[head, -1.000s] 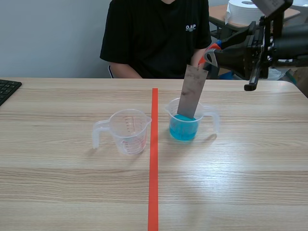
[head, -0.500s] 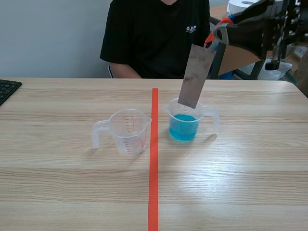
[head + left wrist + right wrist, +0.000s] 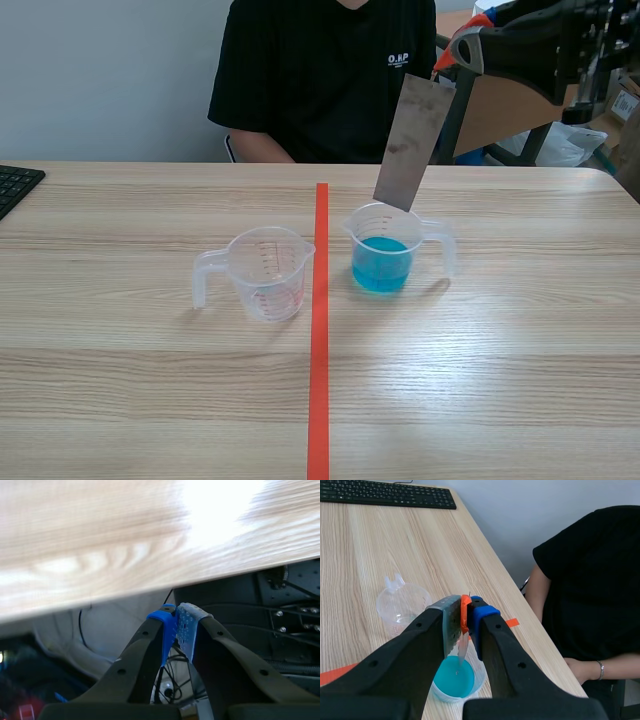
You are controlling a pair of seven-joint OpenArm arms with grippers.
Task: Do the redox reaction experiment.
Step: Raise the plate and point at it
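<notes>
Item: flat rectangular grey metal strip (image 3: 412, 140), dull, mottled with brownish stains, hanging tilted. Its top end is held by a red-orange clip pinched in the right gripper's fingers. Its lower edge sits at rim level over the clear plastic measuring cup (image 3: 432, 232) of blue liquid (image 3: 381, 265), right of the orange-red tape line (image 3: 319, 330). An empty clear measuring cup (image 3: 267, 272) stands left of the line on the light wooden table (image 3: 500, 350). The left gripper (image 3: 176, 630) has its pads pressed together on nothing.
</notes>
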